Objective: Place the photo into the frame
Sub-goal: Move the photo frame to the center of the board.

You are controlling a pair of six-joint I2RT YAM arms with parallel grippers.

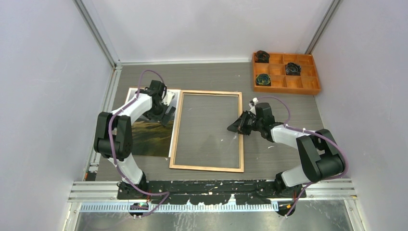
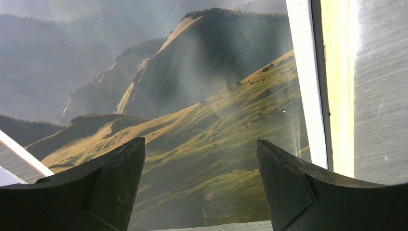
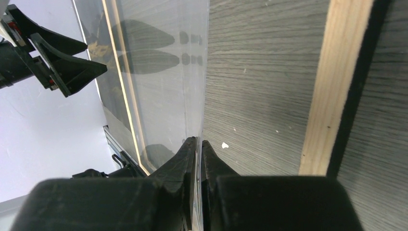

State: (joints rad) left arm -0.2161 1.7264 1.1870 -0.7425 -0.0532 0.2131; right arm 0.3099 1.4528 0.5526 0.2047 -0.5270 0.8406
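Observation:
The photo (image 1: 146, 137), a mountain landscape with a white border, lies flat on the table left of the frame (image 1: 175, 130). The frame rests with its light wood back up. My left gripper (image 1: 163, 113) hovers open just above the photo (image 2: 192, 96), its fingers spread wide with nothing between them (image 2: 200, 149). The frame's wood edge (image 2: 339, 86) runs along the photo's right side. My right gripper (image 1: 235, 127) is shut (image 3: 198, 140) on the right edge of the clear pane (image 3: 159, 72). It holds that edge tilted up inside the frame's right rim (image 3: 332, 86).
An orange compartment tray (image 1: 288, 90) with a few dark coiled items stands at the back right. White walls with metal rails close in the table on three sides. The left arm's fingers (image 3: 62, 62) show beyond the pane in the right wrist view.

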